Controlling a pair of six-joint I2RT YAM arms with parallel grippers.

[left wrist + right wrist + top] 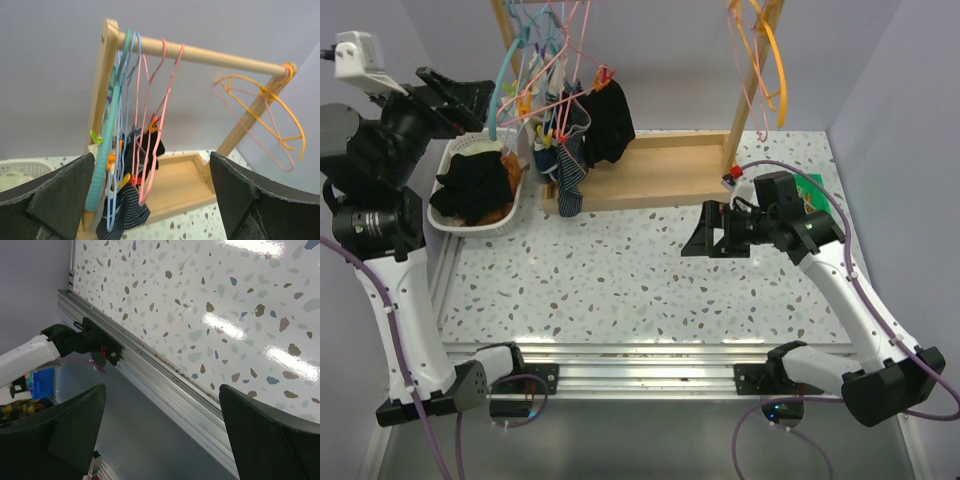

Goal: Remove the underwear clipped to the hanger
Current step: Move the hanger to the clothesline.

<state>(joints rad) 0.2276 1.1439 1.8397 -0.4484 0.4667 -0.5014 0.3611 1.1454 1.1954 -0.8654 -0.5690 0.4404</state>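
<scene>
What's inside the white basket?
The basket holds a heap of black underwear, with orange-brown cloth peeking out underneath. Whatever lies deeper is covered.

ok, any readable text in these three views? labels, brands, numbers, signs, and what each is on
None: no text can be read in any view.
Blue box, right wrist view: too blurred to tell whether it has any marking.
Green object behind the right arm, top view: too small to tell whether it has print.
White unit, top left of the top view: no mark visible.
</scene>
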